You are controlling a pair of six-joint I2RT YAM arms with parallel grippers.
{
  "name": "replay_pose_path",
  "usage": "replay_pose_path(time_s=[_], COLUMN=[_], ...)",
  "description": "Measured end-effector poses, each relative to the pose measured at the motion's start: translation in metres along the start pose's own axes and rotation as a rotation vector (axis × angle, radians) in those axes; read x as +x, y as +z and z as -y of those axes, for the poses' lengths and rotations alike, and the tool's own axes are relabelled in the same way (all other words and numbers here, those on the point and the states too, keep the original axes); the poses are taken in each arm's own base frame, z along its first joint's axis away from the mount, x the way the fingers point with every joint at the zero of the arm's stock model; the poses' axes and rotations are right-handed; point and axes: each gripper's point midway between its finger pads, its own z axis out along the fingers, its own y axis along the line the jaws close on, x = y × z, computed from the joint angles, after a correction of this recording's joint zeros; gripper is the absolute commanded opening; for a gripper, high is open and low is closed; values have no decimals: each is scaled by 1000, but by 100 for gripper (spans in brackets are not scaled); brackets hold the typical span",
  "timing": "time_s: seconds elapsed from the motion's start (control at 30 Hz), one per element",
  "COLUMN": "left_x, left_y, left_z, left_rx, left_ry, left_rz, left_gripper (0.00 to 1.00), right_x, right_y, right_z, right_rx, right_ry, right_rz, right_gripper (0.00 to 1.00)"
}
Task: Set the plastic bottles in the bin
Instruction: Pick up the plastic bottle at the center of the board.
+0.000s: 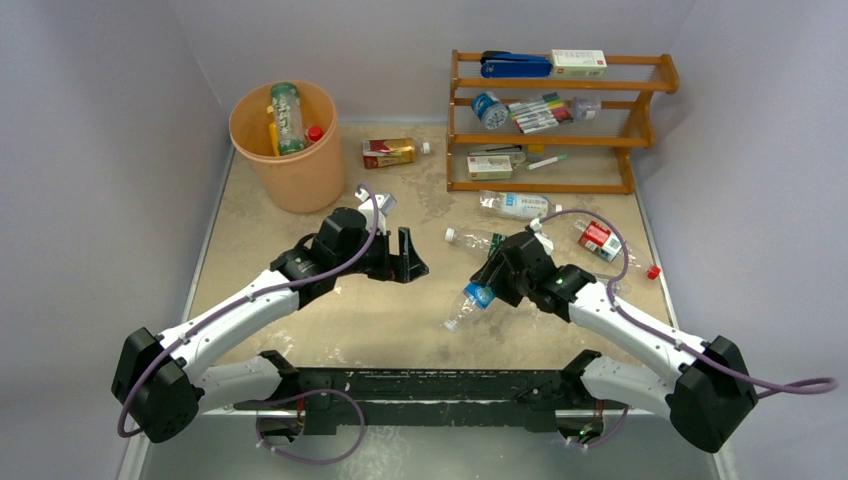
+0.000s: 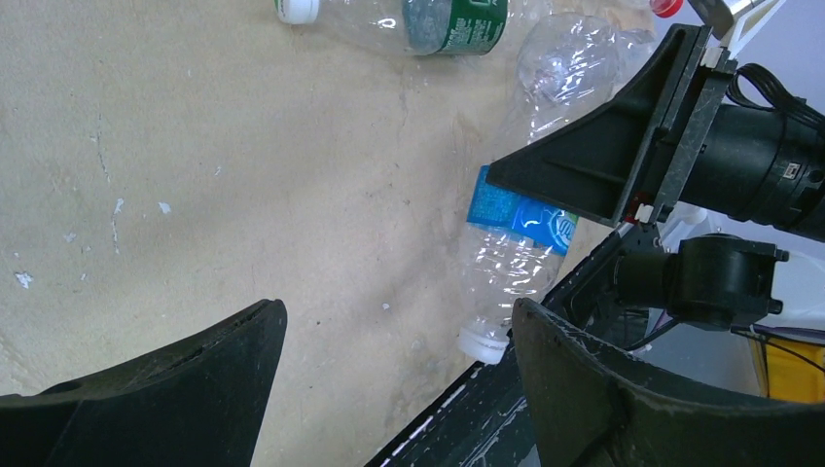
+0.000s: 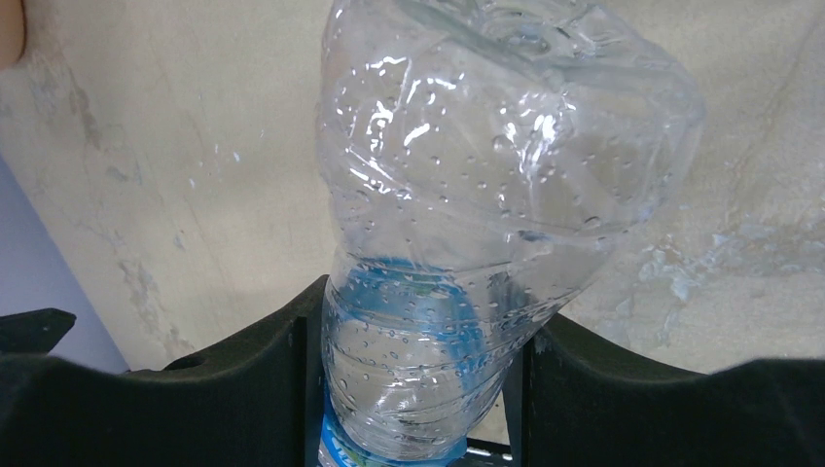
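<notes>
My right gripper (image 1: 492, 284) is shut on a clear, crumpled plastic bottle with a blue label (image 1: 468, 302), its white cap pointing at the near table edge. In the right wrist view the bottle (image 3: 486, 195) fills the space between the fingers (image 3: 243, 379). My left gripper (image 1: 400, 250) is open and empty over the table middle, right of the peach-orange bin (image 1: 300, 175). The left wrist view shows the held bottle (image 2: 516, 238) and a green-labelled bottle (image 2: 438, 19). The bin holds a green-labelled bottle (image 1: 287, 118), a yellow one and a red-capped one.
On the table lie a boxy red-and-gold bottle (image 1: 388, 152), a white-labelled bottle (image 1: 515, 206), a green-labelled one (image 1: 470, 238) and a red-labelled one (image 1: 600, 240). A wooden rack (image 1: 560, 125) with markers and boxes stands at the back right. Grey walls close in both sides.
</notes>
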Motion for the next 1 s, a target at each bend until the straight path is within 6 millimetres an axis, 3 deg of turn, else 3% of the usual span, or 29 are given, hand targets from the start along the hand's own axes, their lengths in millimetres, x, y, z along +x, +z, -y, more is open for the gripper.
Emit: replay_pose_path(time_s=[0.43, 1.0], left_x=[16, 35], left_y=[8, 14], left_z=[7, 22], left_rx=[26, 124], left_ry=[2, 3], left_rz=[-38, -74], left_gripper=[87, 89], right_x=[-10, -12], right_y=[4, -14], right_z=[-34, -81], right_rx=[-124, -330], right_ry=[-173, -303], right_rz=[61, 50], right_gripper=[43, 44])
